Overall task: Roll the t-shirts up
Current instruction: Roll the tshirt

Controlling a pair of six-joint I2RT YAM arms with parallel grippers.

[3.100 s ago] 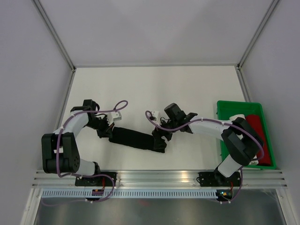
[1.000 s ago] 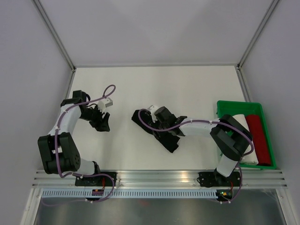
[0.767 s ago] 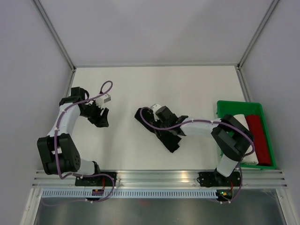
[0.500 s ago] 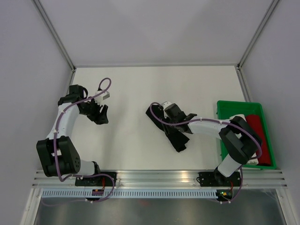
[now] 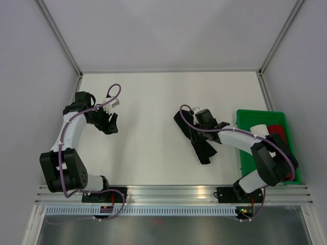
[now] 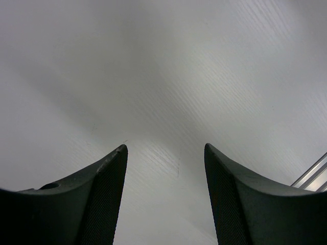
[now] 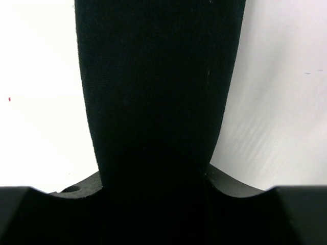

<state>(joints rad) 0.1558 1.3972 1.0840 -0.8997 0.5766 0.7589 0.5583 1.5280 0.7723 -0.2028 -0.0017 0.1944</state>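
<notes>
A black t-shirt, rolled into a long bundle (image 5: 204, 151), lies slanted at centre right of the white table. My right gripper (image 5: 197, 135) is shut across its middle. In the right wrist view the black roll (image 7: 158, 76) fills the gap between my fingers (image 7: 153, 178) and runs away from the camera. My left gripper (image 5: 109, 124) is open and empty at the far left, and its wrist view shows only bare table between its fingertips (image 6: 166, 153). I see no neck label.
A green bin (image 5: 239, 118) stands at the right edge, just right of the black roll. It holds a white roll (image 5: 259, 129) and a red roll (image 5: 281, 133), both partly hidden by my right arm. The metal frame rail (image 5: 173, 191) runs along the near edge.
My left gripper has let go of the black roll and drawn back to the far left. My right gripper has carried the roll to the right, toward the green bin, turning it steeper.
</notes>
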